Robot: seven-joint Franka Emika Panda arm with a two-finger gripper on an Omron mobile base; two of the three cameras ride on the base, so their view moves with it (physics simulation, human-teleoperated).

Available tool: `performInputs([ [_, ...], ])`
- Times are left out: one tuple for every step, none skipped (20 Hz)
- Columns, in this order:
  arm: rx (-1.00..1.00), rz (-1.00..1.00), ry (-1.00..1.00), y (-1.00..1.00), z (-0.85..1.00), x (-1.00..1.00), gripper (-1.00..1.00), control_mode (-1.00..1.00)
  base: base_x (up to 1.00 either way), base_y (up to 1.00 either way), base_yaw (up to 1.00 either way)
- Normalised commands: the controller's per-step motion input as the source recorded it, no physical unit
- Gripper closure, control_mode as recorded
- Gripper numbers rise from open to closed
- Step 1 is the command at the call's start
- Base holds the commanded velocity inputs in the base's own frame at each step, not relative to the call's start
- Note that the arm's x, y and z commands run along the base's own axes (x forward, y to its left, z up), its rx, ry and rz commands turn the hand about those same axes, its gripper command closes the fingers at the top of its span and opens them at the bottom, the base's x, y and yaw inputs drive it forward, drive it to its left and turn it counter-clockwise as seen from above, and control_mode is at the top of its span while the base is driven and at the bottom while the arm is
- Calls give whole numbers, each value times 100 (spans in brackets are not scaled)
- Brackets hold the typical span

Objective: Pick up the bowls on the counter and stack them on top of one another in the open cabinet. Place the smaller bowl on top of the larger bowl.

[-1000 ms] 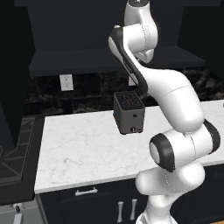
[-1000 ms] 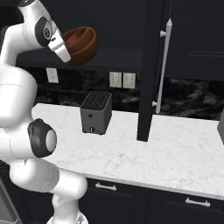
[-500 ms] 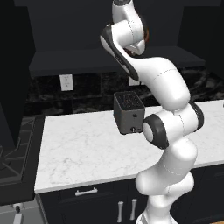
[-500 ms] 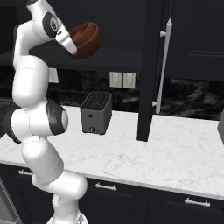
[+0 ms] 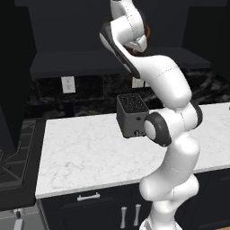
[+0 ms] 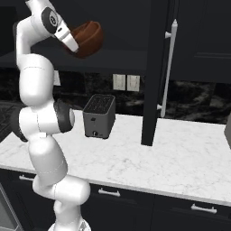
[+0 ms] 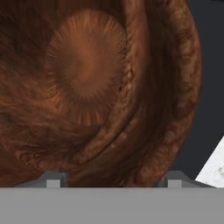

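Reddish-brown bowl — grain visible hand-side — sliver leftward.

Obstacles I log: toaster on worktop, cabinet door hanging open beside it; marble elsewhere passable.

Dim, even rendered light; soft, slightly blurred, glare-free pictures

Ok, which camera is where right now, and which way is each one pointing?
Left base view: behind-left of the arm, facing the counter and toaster; arm rises at right.
Right base view: behind-right, same counter and toaster; arm at left, bowl raised at the gripper before the open cabinet.
Hand view: looks along the gripper into the bowl; fingertips at bottom.
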Motion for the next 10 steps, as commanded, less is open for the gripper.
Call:
performInputs([
  [-10,0,-16,1,-19,-69,-100,-100,0,0,0],
  [-13,0,-15,5,-26,-68,-100,-100,0,0,0],
  [-13,0,-15,3,-26,-64,-100,-100,0,0,0],
  [-14,0,-15,3,-26,-61,-100,-100,0,0,0],
  [-13,0,-19,0,-25,-56,-100,-100,0,0,0],
  [-13,0,-18,0,-29,-39,-100,-100,0,0,0],
  [-13,0,-21,0,-25,-28,-100,-100,0,0,0],
  [-11,0,-26,0,-6,-44,-100,-100,0,0,0],
  [-10,0,-32,3,0,-72,-100,-100,0,0,0],
  [-12,0,-29,14,0,-84,-100,-100,0,0,0],
])
